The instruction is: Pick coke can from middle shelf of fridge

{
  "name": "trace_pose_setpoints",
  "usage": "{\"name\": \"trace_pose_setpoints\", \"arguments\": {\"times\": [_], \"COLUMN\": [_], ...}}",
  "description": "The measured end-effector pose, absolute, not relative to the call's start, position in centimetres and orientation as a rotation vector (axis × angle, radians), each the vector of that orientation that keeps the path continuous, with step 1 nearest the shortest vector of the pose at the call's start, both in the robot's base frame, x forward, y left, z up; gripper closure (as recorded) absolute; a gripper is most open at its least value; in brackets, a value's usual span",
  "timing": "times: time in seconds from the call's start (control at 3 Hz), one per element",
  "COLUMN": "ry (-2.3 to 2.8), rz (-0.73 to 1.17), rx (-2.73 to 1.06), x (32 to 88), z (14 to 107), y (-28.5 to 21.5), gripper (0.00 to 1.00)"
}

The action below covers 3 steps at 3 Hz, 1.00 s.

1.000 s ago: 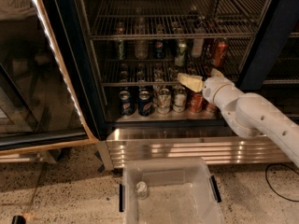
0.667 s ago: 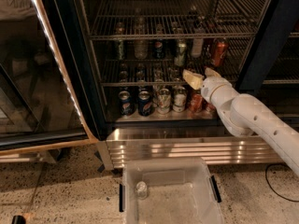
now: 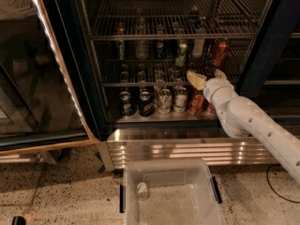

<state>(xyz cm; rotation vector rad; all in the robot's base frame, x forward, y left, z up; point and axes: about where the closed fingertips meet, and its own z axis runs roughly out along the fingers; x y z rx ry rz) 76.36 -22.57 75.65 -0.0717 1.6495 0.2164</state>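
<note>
The fridge (image 3: 262, 46) stands open, with wire racks and a ribbed steel base. The coke can (image 3: 219, 52), dark red, stands at the right on the middle shelf (image 3: 140, 84), next to a green-and-white can (image 3: 181, 53) and a Pepsi can (image 3: 160, 49). My gripper (image 3: 207, 76) is at the front edge of the middle shelf, just below and in front of the coke can. It is open and empty, with one cream finger (image 3: 196, 79) to the left and the other to the right, neither touching the can.
The bottom tier holds Pepsi cans (image 3: 145, 102), green-and-white cans (image 3: 180, 100) and a red can (image 3: 197, 102) just under my wrist. The glass door (image 3: 42, 78) hangs open at the left. A clear plastic bin (image 3: 171, 191) with a small object sits on the floor in front.
My gripper has shifted a little to the right, closer under the coke can. Nothing was taken hold of.
</note>
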Motion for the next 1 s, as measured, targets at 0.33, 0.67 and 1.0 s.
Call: {"name": "trace_pose_setpoints", "arguments": {"times": [0.33,0.67,1.0], "ry": [1.659,1.646,1.646], "rz": [0.149,0.095,0.095], "rx": [-0.042,-0.01,-0.01], "x": [75.0,75.1,75.1], "z": [75.4,75.2,75.2], "y": [-24.0,-25.8,-25.8], "gripper": [0.28,0.24,0.24]}}
